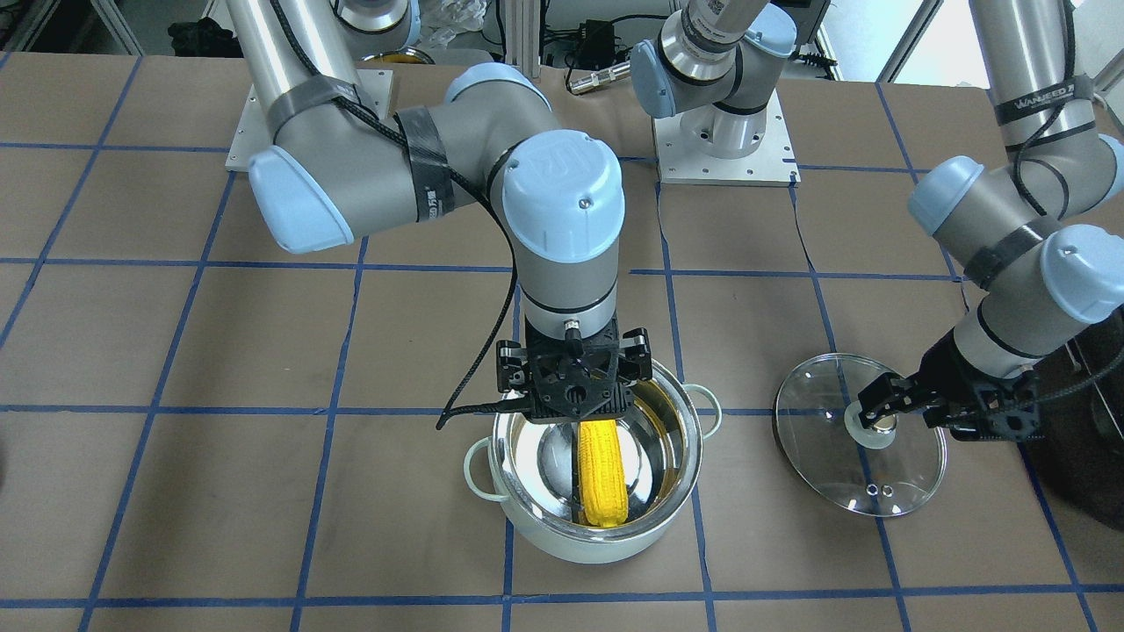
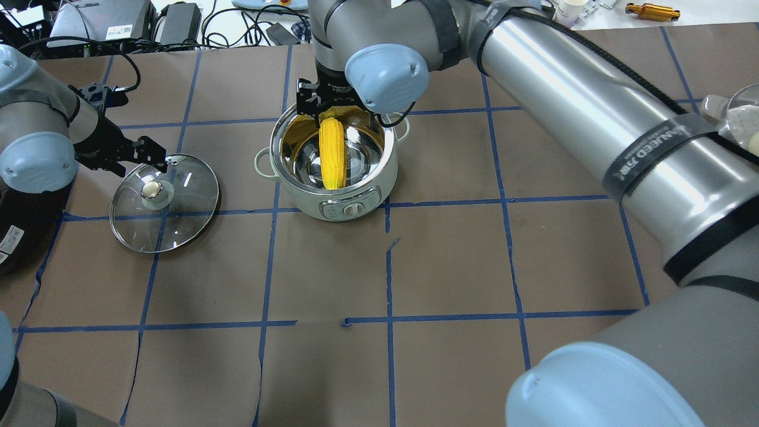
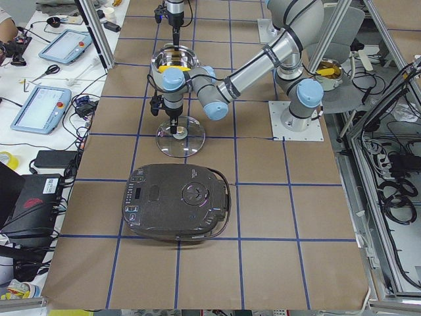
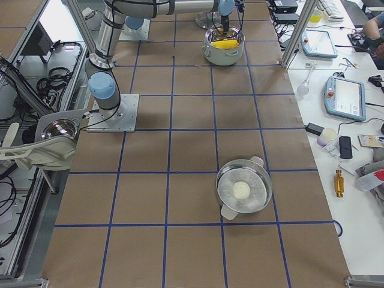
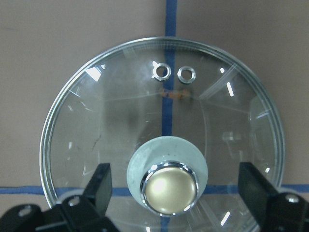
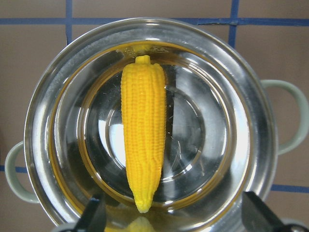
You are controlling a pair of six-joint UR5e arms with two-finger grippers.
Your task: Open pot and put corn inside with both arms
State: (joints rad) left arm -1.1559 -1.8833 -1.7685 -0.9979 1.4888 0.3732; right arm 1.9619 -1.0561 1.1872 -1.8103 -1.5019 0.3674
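The pale mint-green pot (image 1: 606, 546) stands open near the table's middle and also shows in the overhead view (image 2: 308, 201). The yellow corn (image 1: 601, 470) lies inside on the steel bottom, clear in the right wrist view (image 6: 144, 145). My right gripper (image 6: 174, 217) hangs over the pot, open, with its fingers wide apart and off the corn. The glass lid (image 1: 834, 483) lies flat on the table beside the pot. My left gripper (image 5: 177, 186) is open, with a finger on each side of the beige knob (image 5: 169, 187), not touching it.
A large black appliance (image 3: 177, 201) sits on the robot's left end of the table, close to the lid. A second steel pot with a white lump (image 4: 243, 187) stands far off on the right end. The arm base plates (image 1: 724, 140) are at the robot's side.
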